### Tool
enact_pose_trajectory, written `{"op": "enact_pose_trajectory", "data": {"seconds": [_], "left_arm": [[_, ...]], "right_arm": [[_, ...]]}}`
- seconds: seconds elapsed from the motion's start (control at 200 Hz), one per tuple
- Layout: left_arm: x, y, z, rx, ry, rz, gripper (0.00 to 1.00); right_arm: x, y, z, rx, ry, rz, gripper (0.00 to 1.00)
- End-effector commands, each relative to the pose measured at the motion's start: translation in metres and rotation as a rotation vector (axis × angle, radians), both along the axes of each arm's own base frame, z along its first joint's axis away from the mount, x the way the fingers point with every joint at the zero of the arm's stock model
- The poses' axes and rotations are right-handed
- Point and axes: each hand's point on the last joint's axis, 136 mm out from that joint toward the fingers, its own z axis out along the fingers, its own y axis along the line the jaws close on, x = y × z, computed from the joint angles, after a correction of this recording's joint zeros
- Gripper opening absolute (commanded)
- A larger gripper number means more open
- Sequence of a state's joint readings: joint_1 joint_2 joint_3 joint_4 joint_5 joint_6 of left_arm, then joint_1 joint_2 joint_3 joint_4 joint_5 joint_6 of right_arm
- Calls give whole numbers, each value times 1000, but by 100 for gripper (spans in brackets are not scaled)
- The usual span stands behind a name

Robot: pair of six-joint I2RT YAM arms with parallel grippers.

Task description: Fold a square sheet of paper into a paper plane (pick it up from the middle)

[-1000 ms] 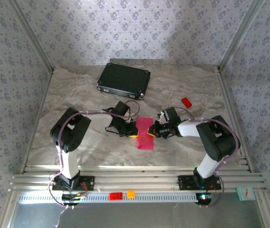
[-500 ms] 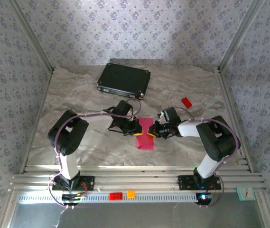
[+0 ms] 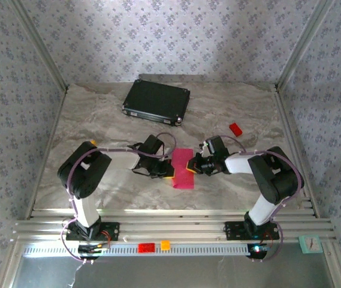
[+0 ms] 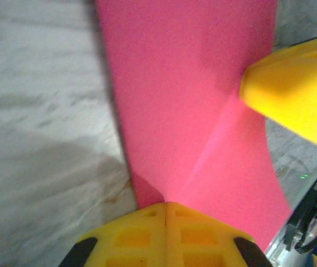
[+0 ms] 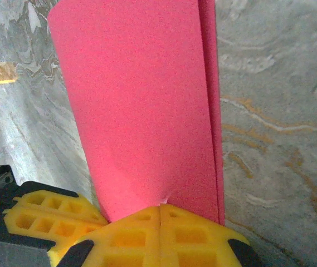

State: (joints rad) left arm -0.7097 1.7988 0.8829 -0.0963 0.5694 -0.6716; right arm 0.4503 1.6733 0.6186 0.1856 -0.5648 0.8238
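1. Marble-patterned table with floral wallpaper on three sides; same as a second ago.
2. Black case sits at 12 o'clock from table centre. Lid shut, contents cannot be seen. Unmoved.
3. Left arm: forearm now lies flatter across the table than a second ago, with the wrist swung round toward 9 o'clock of the paper. Right arm unchanged.
4. Magenta square sheet of paper is at table centre, folded double into a narrow strip running 12 to 6 o'clock. Position about as before.
5. Left gripper: pads pressed together, pressing and sliding along the strip's 9 o'clock edge.
6. Right gripper: pads pressed together, pinching the 3 o'clock edge.
7. Small red block lies at 2 o'clock, well apart from the paper. Unmoved.
8. Orange cube rests on the front rail at 6 o'clock. Unmoved.
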Motion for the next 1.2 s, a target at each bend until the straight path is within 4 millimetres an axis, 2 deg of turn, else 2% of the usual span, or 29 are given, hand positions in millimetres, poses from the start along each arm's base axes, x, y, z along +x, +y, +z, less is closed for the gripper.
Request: {"op": "enact_pose_trajectory", "data": {"seconds": [0.0,0.1,0.2,0.355,0.59,0.76,0.88,1.069,1.194], "left_arm": [[-22,33,-12,150,25,-7,5],[-16,24,16,83,-32,17,4],[-11,7,40,-8,-20,25,4],[-6,-18,53,-111,14,19,4],[-12,-27,25,-72,79,-16,5],[-30,-9,-8,17,128,-31,5],[-45,12,-25,94,147,-44,5],[-63,34,-31,150,144,-77,6],[-61,40,-24,162,95,-73,6]], "right_arm": [[-57,-57,-69,-284,259,-83,0],[-55,-57,-67,-280,250,-89,0],[-54,-57,-67,-281,251,-88,0],[-55,-57,-68,-283,251,-90,0],[-56,-57,-69,-282,252,-89,0],[-57,-58,-70,-285,255,-90,0],[-57,-58,-71,-285,257,-92,0],[-57,-58,-70,-285,255,-92,0],[-58,-59,-71,-290,255,-92,0]]}}
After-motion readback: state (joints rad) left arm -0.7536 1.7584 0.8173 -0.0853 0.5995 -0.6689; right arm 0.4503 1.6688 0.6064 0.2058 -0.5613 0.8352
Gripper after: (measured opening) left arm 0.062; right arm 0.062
